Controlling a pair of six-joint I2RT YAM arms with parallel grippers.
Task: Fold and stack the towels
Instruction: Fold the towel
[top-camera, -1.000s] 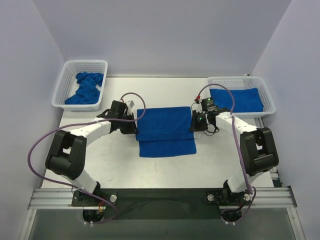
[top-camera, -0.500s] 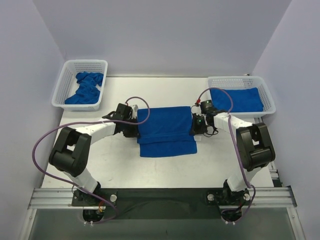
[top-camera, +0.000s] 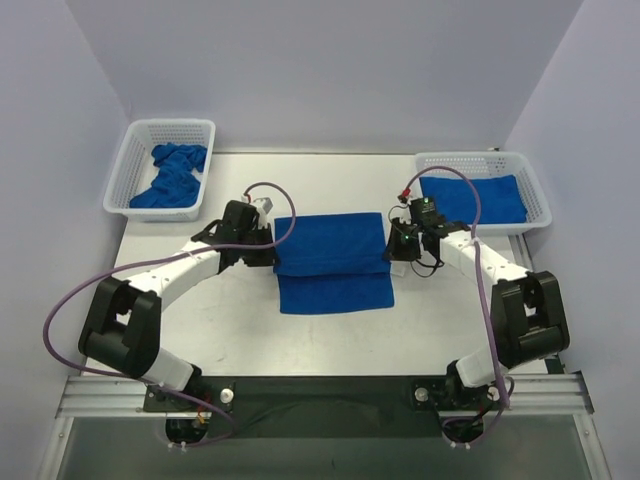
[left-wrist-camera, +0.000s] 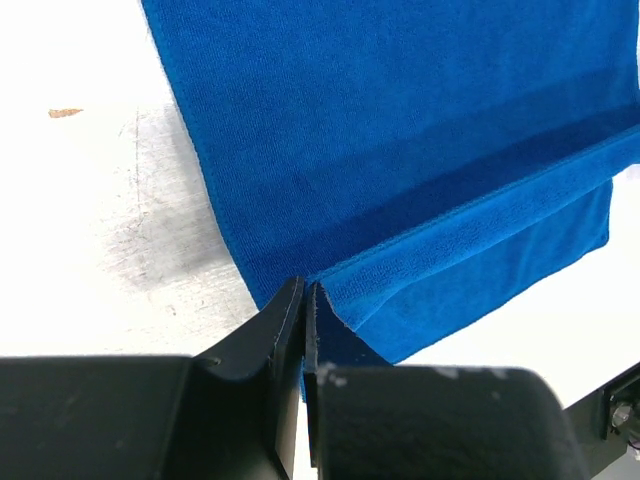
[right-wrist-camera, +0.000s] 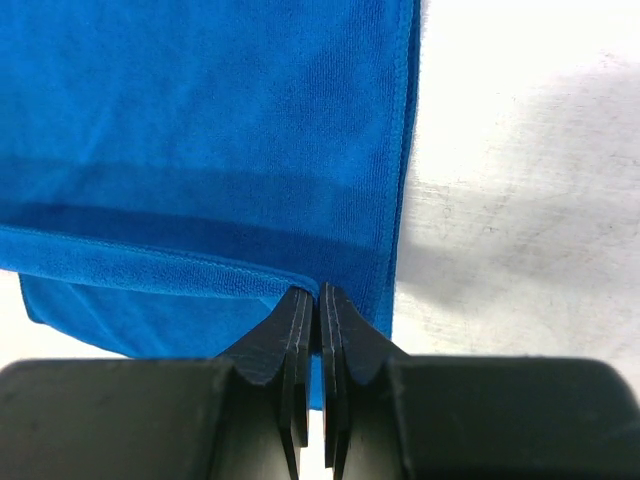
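One blue towel (top-camera: 332, 258) lies in the middle of the table, its upper layer folded over a lower layer that sticks out toward the near side. My left gripper (top-camera: 272, 252) is shut on the left corner of the upper layer's hemmed edge (left-wrist-camera: 420, 250). The left gripper (left-wrist-camera: 308, 292) shows the cloth pinched between its tips. My right gripper (top-camera: 391, 250) is shut on the right corner of that same edge. The right gripper (right-wrist-camera: 318, 294) has the hem (right-wrist-camera: 150, 265) caught at its tips. More towels (top-camera: 172, 180) lie crumpled in the left basket, and a folded towel (top-camera: 475, 198) lies flat in the right one.
A white mesh basket (top-camera: 135, 170) stands at the far left corner of the table and another white basket (top-camera: 535, 195) at the far right. Purple cables loop from both arms. The table's metal rail (top-camera: 320, 395) runs along the near edge.
Both grippers have risen slightly, carrying the towel's upper edge with them. The left arm's elbow has swung outward. Both grips stay the same.
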